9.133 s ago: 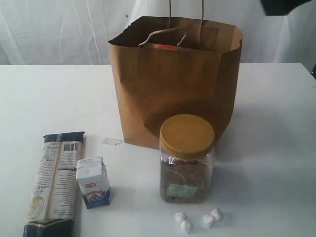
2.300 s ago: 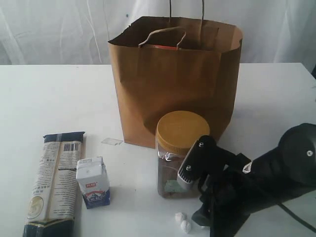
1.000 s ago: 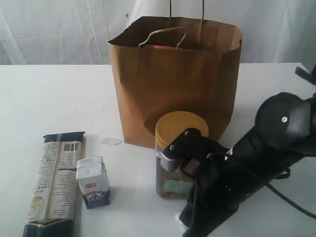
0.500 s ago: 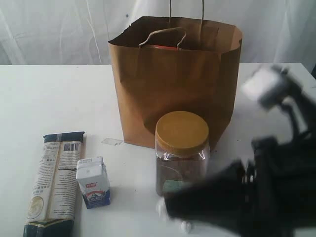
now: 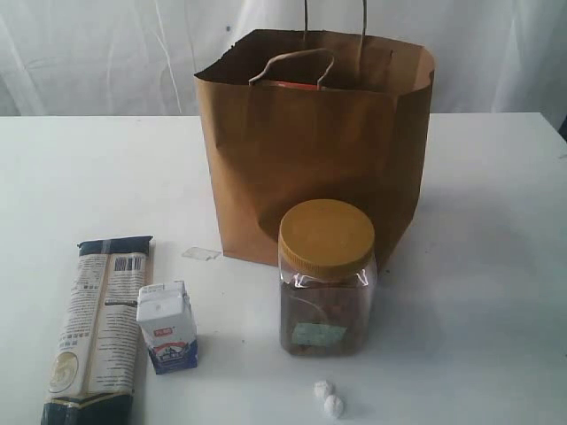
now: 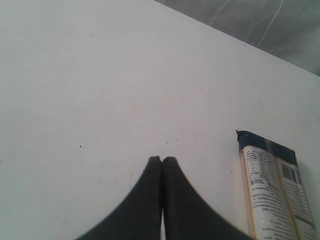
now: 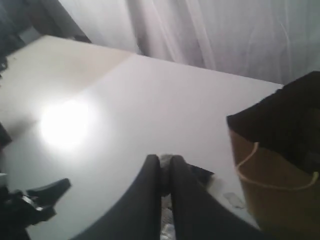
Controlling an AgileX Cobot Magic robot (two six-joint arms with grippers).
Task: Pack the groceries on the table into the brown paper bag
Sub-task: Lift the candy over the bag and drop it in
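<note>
The brown paper bag (image 5: 319, 150) stands open at the back of the table (image 5: 496, 221). In front of it stands the yellow-lidded clear jar (image 5: 326, 279), with two small white wrapped pieces (image 5: 328, 398) at the front edge. The dark-blue pasta packet (image 5: 97, 328) and the small white carton (image 5: 166, 326) lie to the left. Neither arm shows in the exterior view. My right gripper (image 7: 165, 160) is high above the table, shut on a small white wrapped piece, with the bag (image 7: 270, 200) to one side. My left gripper (image 6: 161, 160) is shut and empty over bare table near the pasta packet (image 6: 270, 190).
A small clear scrap (image 5: 201, 254) lies by the bag's left corner. Something red-orange (image 5: 297, 85) shows inside the bag under its handle. A white curtain hangs behind the table. A dark piece of equipment (image 7: 30, 205) shows in the right wrist view.
The right arm has lifted from beside the jar and left the exterior view. Two of the white pieces by the jar are gone from the table.
</note>
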